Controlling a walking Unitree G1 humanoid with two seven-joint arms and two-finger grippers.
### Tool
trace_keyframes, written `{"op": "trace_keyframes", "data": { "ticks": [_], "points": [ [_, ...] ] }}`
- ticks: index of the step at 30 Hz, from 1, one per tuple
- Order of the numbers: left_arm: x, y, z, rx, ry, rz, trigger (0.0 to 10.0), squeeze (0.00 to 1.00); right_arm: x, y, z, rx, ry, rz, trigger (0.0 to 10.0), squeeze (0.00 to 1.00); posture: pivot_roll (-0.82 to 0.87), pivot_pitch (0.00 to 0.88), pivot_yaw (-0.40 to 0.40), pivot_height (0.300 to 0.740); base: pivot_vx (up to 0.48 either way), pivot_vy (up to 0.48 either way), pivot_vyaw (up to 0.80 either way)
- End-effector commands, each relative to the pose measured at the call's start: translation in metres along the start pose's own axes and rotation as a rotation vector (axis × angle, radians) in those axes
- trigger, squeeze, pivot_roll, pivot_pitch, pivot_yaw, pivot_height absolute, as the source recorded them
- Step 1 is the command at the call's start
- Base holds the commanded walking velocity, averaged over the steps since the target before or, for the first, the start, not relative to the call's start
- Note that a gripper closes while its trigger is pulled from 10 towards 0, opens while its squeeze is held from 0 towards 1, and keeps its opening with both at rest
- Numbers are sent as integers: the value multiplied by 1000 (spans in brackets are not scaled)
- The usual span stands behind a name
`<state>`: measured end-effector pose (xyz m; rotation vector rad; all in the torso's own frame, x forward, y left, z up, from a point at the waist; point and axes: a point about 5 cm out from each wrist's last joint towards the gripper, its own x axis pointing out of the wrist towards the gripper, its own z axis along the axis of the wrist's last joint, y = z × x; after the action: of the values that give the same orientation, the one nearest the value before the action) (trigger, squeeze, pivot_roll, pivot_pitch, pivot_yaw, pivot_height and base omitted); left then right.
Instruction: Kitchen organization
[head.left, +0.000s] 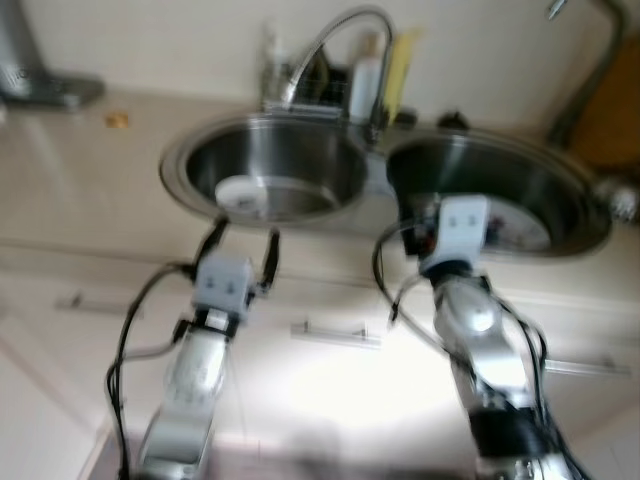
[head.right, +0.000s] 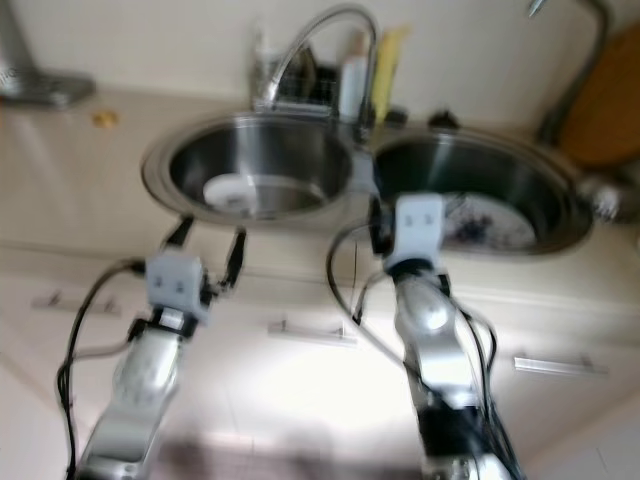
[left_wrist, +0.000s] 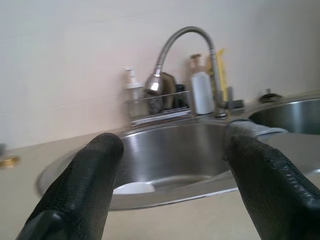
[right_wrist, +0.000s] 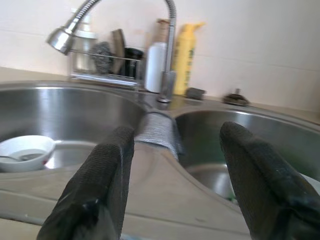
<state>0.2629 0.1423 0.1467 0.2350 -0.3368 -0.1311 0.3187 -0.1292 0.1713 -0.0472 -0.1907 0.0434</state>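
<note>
The left hand (head.left: 243, 240) hangs over the front edge of the counter (head.left: 80, 185), just short of the left sink basin (head.left: 340, 160); its two black fingers (left_wrist: 85, 185) are spread wide and hold nothing. The right hand (right_wrist: 172, 165) hovers at the counter's front edge before the strip between the two basins, its fingers (right_wrist: 105, 175) also wide apart and empty. Inside the left sink basin, toward its front, lies a white bowl (right_wrist: 25, 150) with a spoon (right_wrist: 15, 158) resting in it. The right sink basin (head.left: 540, 180) holds a patterned plate (head.right: 485, 225) on its floor. A curved steel tap (left_wrist: 187, 55) rises from the back edge between the basins, its spray head hanging over the left one. Beside it along the wall stand a wire rack (left_wrist: 157, 105) with scrubbers, a clear pump bottle (left_wrist: 132, 87), a white bottle (right_wrist: 156, 65) and a yellow bottle (right_wrist: 185, 57). A wooden board (head.left: 615, 120) leans near the counter's far right corner. Pale drawers with bar handles (head.left: 335, 333) run below the counter's front edge
</note>
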Motion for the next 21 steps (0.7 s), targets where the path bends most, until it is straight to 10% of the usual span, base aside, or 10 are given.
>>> {"op": "trace_keyframes", "data": {
  "ticks": [1,21],
  "points": [
    [3,-8,5,-6,-27,-26,10000,0,-3,-13,2,-23,-4,-49,10000,0,106,0,-60,740,0,0,-781],
    [4,-6,10,48,-68,-39,10000,0,-25,-39,21,-149,-140,-252,10000,0,98,0,-49,740,0,0,-760]
  ]
}}
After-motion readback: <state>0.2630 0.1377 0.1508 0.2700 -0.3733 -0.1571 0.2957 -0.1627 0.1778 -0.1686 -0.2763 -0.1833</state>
